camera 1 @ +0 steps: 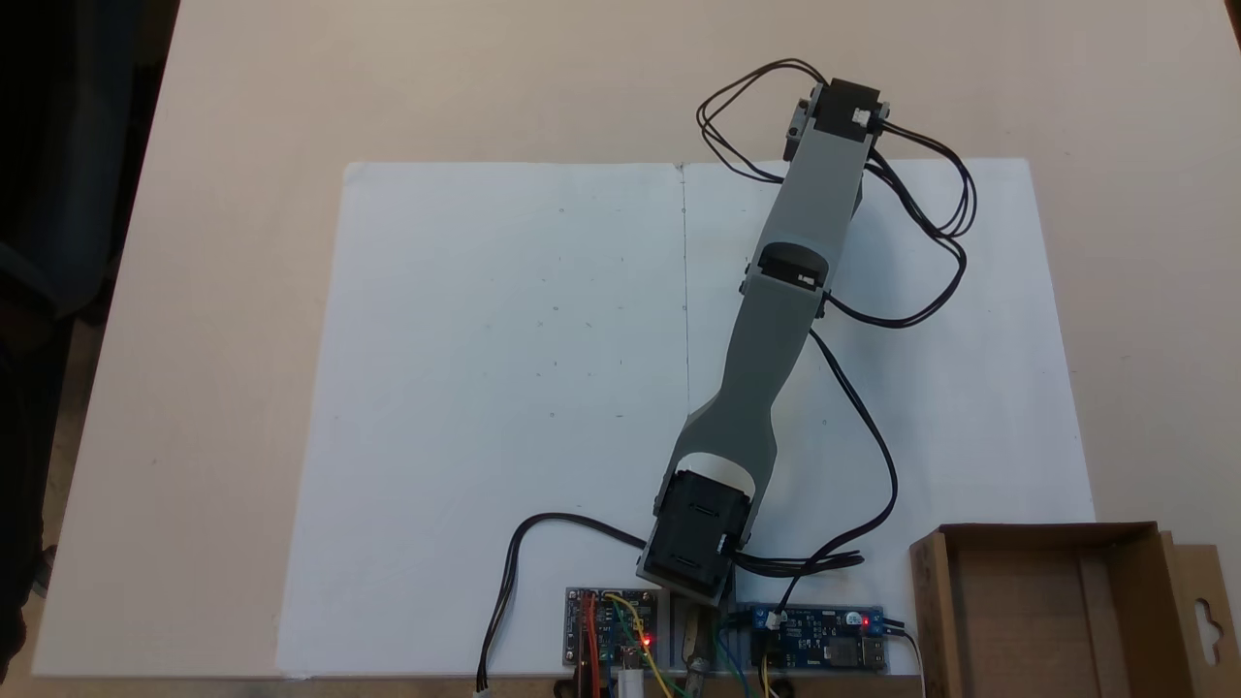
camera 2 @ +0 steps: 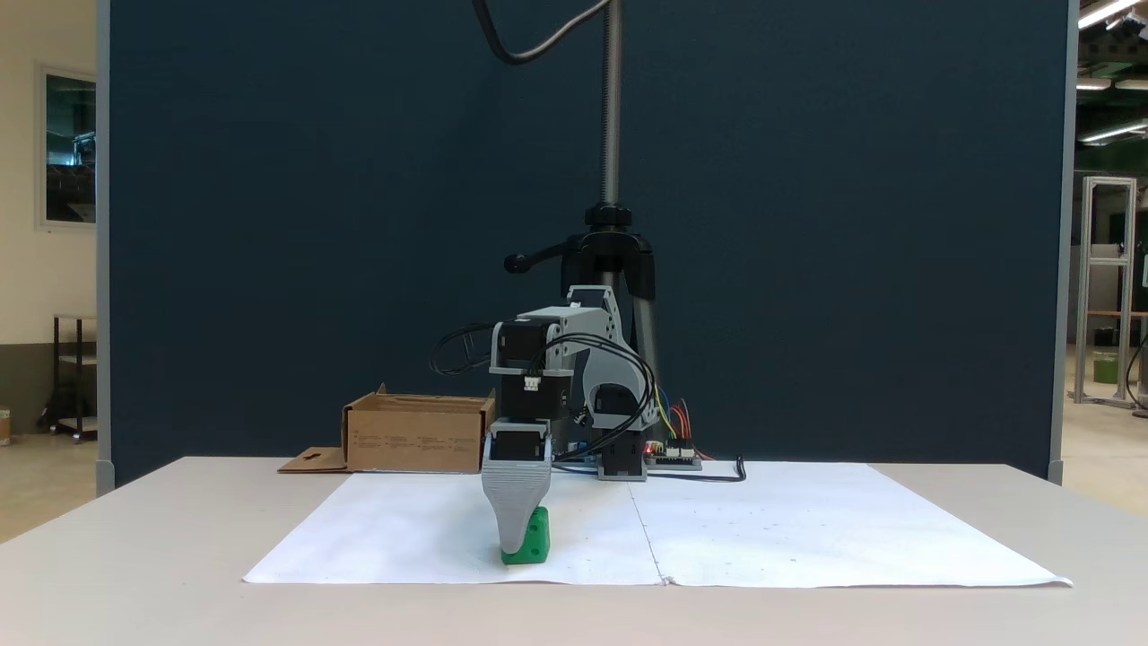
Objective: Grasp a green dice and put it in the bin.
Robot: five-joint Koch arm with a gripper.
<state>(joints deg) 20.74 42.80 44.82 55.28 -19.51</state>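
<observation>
Fixed view, one green dice (camera 2: 533,539), one bin (camera 2: 418,435)

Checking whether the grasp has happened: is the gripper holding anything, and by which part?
It cannot be told. The gripper is down at the green dice on the paper, but one finger hides any grip.

top-down above table | low front-on, farther | shared: arm (camera 1: 776,320), paper (camera 2: 762,529)

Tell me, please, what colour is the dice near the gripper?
Bright green. The green dice shows best in a fixed view from the table's front.
</observation>
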